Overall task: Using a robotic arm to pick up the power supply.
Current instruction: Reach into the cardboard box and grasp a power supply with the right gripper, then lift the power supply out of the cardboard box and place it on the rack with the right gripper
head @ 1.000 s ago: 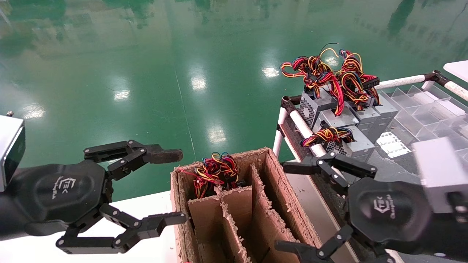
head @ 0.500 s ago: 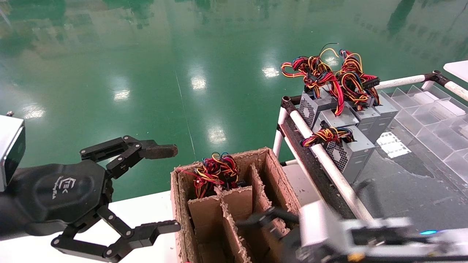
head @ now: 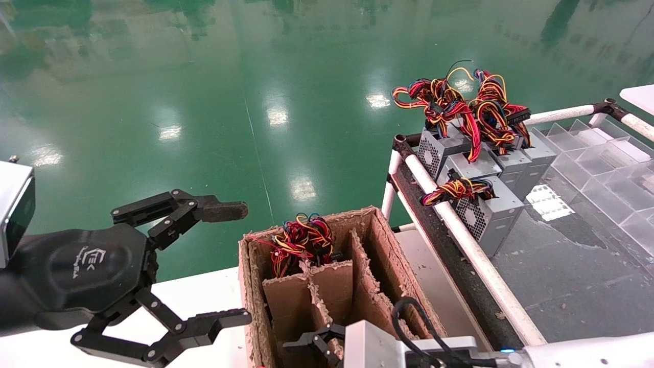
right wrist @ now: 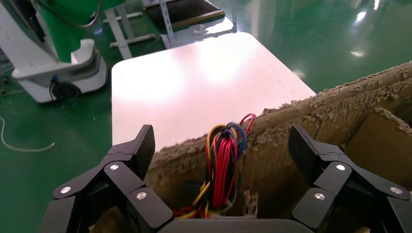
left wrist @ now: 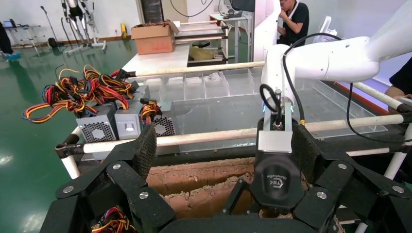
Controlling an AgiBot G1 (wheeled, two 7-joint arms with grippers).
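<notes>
Left gripper [head: 204, 266] hangs spread wide just left of the cardboard box [head: 380, 240]. Right gripper [right wrist: 221, 145], fingers spread and empty, sits over the box's near end, dividers [head: 327, 286] and wire bundle [right wrist: 223, 160] ahead. Power supply [head: 485, 217] stands well right of it, behind the white rail [head: 460, 230].

White table [head: 204, 296] carries the cardboard box [head: 378, 245] (dividers inside).

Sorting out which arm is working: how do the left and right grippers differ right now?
The left gripper hovers beside the cardboard box, over the white table; the right gripper sits above the box's compartments. The left faces nothing; the right's fingers straddle a wire bunch. Both are open and empty.
</notes>
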